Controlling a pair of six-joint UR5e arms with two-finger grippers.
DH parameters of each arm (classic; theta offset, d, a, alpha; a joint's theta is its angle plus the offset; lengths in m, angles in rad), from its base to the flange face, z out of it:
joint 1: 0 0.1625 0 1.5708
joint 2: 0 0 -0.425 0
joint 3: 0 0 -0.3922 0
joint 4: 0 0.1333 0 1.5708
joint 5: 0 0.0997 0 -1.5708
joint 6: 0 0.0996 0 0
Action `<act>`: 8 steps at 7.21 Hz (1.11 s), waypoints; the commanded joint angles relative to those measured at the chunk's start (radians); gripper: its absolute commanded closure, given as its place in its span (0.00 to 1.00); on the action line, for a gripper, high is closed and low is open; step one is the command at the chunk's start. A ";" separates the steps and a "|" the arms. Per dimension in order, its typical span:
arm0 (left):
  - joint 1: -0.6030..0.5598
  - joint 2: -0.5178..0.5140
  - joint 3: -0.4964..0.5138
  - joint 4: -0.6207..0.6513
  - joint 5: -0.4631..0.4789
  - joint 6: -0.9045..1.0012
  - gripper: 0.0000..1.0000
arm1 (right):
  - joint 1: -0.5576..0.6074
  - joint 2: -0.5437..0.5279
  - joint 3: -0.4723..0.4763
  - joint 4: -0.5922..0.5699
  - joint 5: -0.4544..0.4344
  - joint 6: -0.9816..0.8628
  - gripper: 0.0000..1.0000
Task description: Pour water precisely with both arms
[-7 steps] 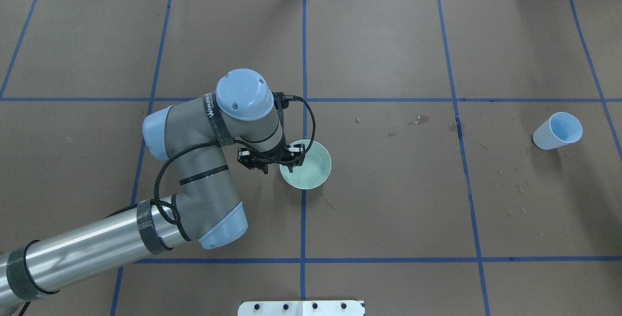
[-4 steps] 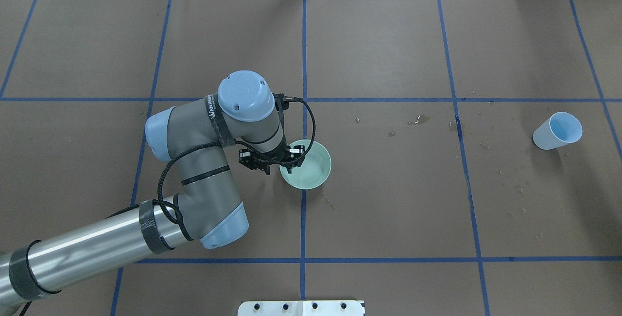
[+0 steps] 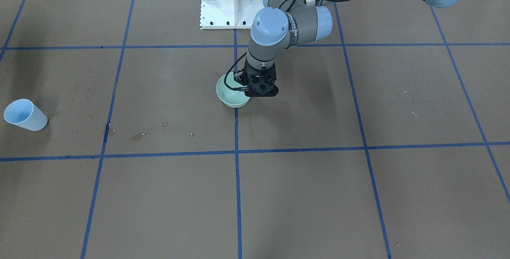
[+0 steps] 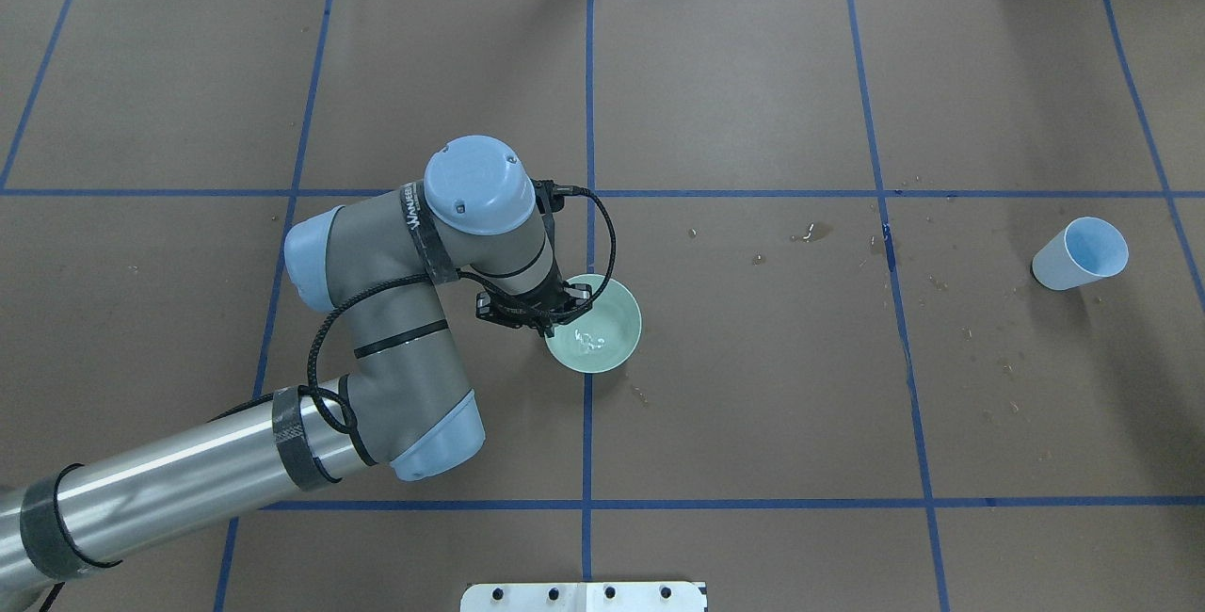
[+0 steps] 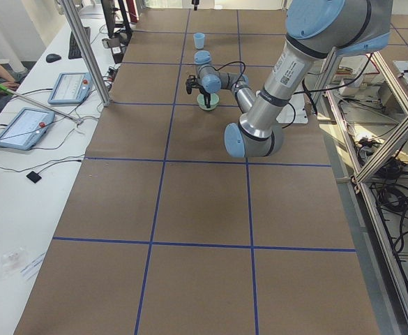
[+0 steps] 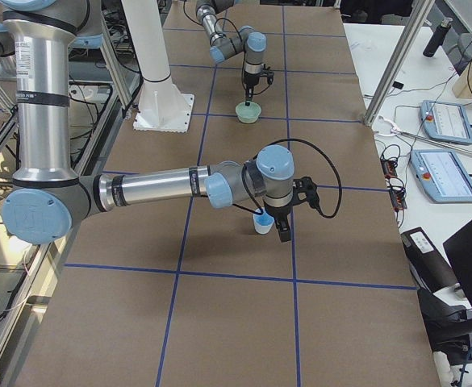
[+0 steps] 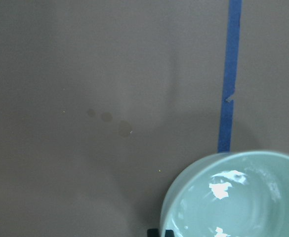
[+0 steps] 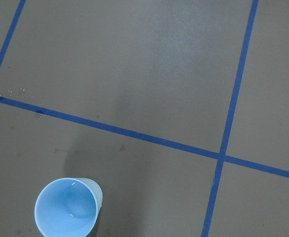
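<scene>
Water [image 4: 589, 341] lies as a small rippled pool with white glints in the bottom of the pale green bowl [image 4: 623, 309], which sits flat on the worktop [image 4: 753, 405] near the centre. The left arm [image 4: 405, 311] reaches down to the bowl's left rim, and the left gripper [image 4: 557, 318] straddles that rim with its fingers drawn together on it, as far as the overhead view shows. The blue cup [image 4: 1080, 254] stands upright far to the right, well apart from the bowl; whether it holds any water is unclear. Only the right-side view shows the right gripper [image 6: 277, 226], held high and seeming just beside the cup, and I cannot tell there whether it is apart or together. The task looks to be at its start: the bowl is taken but not lifted, nothing tilts, and the bringing together and the pour itself are all left to do.
</scene>
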 commanded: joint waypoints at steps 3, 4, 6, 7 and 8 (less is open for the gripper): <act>-0.262 0.279 -0.298 0.054 -0.221 0.201 1.00 | -0.002 0.010 -0.002 0.000 -0.003 0.012 0.01; -0.312 0.449 -0.376 0.044 -0.222 0.368 1.00 | -0.002 0.007 -0.004 0.000 -0.003 0.012 0.01; -0.476 0.689 -0.397 0.038 -0.279 0.733 1.00 | -0.002 0.004 -0.007 0.002 -0.003 0.012 0.01; -0.529 0.746 -0.368 0.038 -0.281 0.870 1.00 | -0.002 0.004 -0.007 0.002 -0.002 0.014 0.01; -0.549 0.760 -0.308 0.033 -0.281 0.950 1.00 | -0.002 0.004 -0.007 0.000 -0.002 0.014 0.01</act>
